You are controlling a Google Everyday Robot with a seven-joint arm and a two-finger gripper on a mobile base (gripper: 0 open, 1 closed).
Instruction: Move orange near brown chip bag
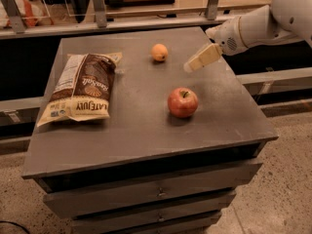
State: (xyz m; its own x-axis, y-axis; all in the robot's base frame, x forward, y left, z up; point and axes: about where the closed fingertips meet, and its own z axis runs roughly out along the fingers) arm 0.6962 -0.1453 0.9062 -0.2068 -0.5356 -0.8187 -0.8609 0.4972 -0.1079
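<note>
Quick headcount on the tabletop (141,126): one orange (159,52) near the upper middle, one apple (183,102) around the center, and one brown chip bag (83,87) on the left, so two fruits and a single bag. There's just one claw (191,65), hanging over the tabletop in the upper right between orange and apple. Below the tabletop I count three drawer fronts (146,195) stacked up.

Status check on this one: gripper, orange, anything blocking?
Copy: gripper above the table, right of the orange, not touching it. Orange sits apart from the chip bag. The apple lies nearer the front, clear of the path between them.
</note>
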